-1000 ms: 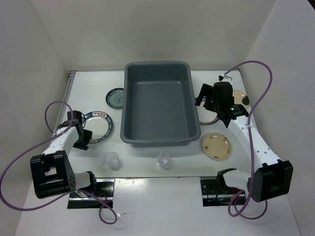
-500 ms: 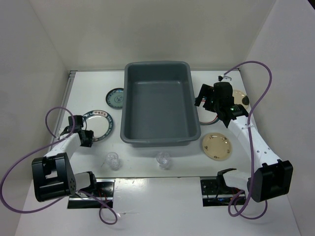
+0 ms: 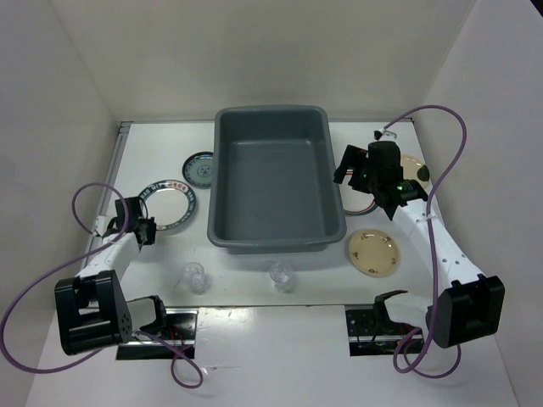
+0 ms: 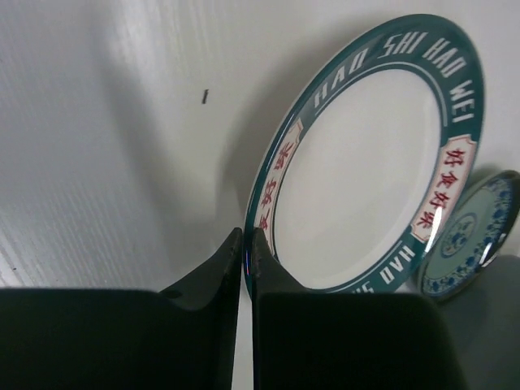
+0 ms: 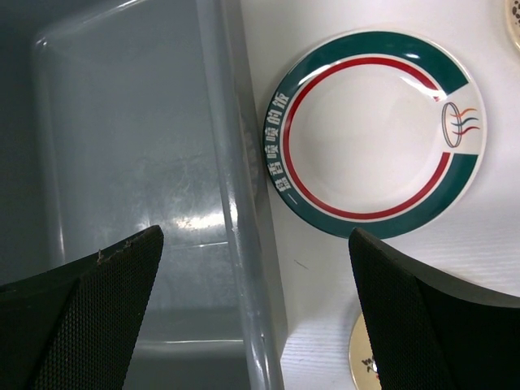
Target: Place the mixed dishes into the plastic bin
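Nothing lies in the plastic bin (image 3: 276,182) yet, so I judge the job barely begun. My left fingers (image 4: 240,253) are pinched almost together on the near rim of the green-rimmed plate (image 4: 357,179), which sits left of the bin. My right fingers (image 3: 351,167) stand wide apart, holding nothing, above the bin's right wall beside the red-ringed plate (image 5: 370,130). Also waiting on the bench (image 3: 237,275): the small teal plate (image 3: 200,167), the tan plate (image 3: 372,252), two clear cups (image 3: 193,277)
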`<state>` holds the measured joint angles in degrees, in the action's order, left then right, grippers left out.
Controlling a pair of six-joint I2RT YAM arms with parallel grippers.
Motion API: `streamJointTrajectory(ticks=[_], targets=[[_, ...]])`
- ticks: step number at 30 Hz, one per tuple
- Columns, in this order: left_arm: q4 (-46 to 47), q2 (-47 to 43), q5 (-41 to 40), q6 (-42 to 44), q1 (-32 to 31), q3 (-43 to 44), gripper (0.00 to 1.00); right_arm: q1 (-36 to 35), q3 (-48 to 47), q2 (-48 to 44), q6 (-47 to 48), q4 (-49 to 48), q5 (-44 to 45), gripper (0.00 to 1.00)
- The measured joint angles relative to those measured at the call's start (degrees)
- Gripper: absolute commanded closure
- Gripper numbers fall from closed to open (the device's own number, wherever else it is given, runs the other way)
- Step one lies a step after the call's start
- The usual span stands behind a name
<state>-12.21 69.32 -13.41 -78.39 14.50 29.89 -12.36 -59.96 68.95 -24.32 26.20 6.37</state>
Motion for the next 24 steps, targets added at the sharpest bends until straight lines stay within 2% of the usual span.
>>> streamJointTrajectory(ticks=[24], targets=[[1.4,-4.2,-4.9,0.6,0.0,5.9,1.00,0.0,0.0,0.0,0.0,-0.1,-2.6,0.00]])
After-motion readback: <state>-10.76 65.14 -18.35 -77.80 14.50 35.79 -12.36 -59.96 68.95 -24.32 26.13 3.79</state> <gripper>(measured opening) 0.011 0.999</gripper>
